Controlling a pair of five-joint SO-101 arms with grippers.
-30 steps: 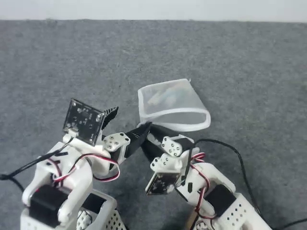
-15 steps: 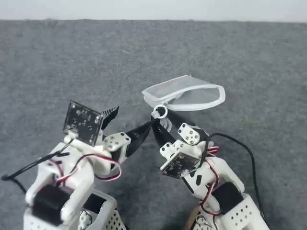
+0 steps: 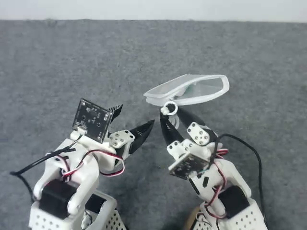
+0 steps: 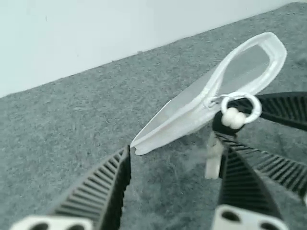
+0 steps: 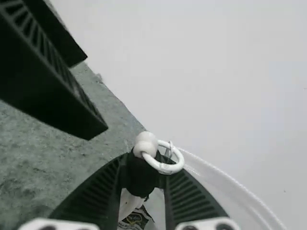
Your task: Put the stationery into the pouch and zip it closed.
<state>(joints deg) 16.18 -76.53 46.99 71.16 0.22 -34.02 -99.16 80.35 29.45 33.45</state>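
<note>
Note the right gripper (image 3: pixel 171 116) pinched tight on the zip pull (image 3: pixel 169 108) — ring and bead poking out above its closed fingers — with the pouch (image 3: pixel 201 91) hanging from that pull, clear of the grey carpeted table (image 3: pixel 57 62). Note the left gripper (image 3: pixel 133 117) spread wide, gripping nothing, just beside the pouch's near corner. Judge the step in hand as the zipping. To do it well, close the left gripper on that near corner first, then draw the pull straight along the zip line with the fabric taut and level. Avoid yanking upward, which would likely buckle the soft mesh and jam the slider. Cannot tell how far the zip is run, nor count the stationery inside. Count 2 grippers, 1 pouch, 1 pull.
</note>
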